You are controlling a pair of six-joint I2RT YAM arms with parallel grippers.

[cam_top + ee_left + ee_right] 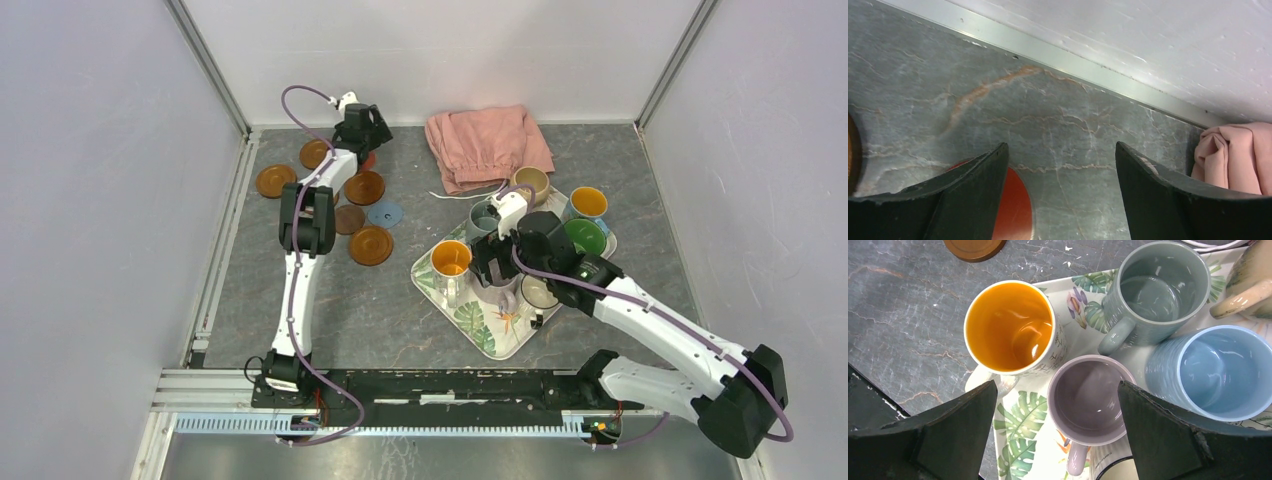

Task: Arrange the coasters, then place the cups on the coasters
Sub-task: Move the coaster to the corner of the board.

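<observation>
left gripper [1060,147]: i read its fingers as spread wide, with bare table [1058,110] and the edge of the red coaster between them. the red coaster [1017,205] lies flat below one finger, which partly hides it. ahead runs the aluminium rail [1073,55] at the foot of the back wall. the pink cloth [1233,155] sits off to the right. in the top view the brown coasters [371,245] and the blue coaster [384,213] lie scattered on the table beside the left arm, well apart from the tray; the arm covers part of that group.

right gripper [1057,385]: fingers spread wide, hanging over the leaf-patterned tray [1018,440]. the lilac cup [1090,400] stands upright below and between them; i cannot tell whether a finger touches it. crowding it are the orange-inside cup [1008,327] just beside it, the light blue cup [1218,370] on the opposite side, and the grey-green cup [1158,285] beyond, handle turned toward the lilac cup. the beige cup [1253,275] shows at the view's corner.
</observation>
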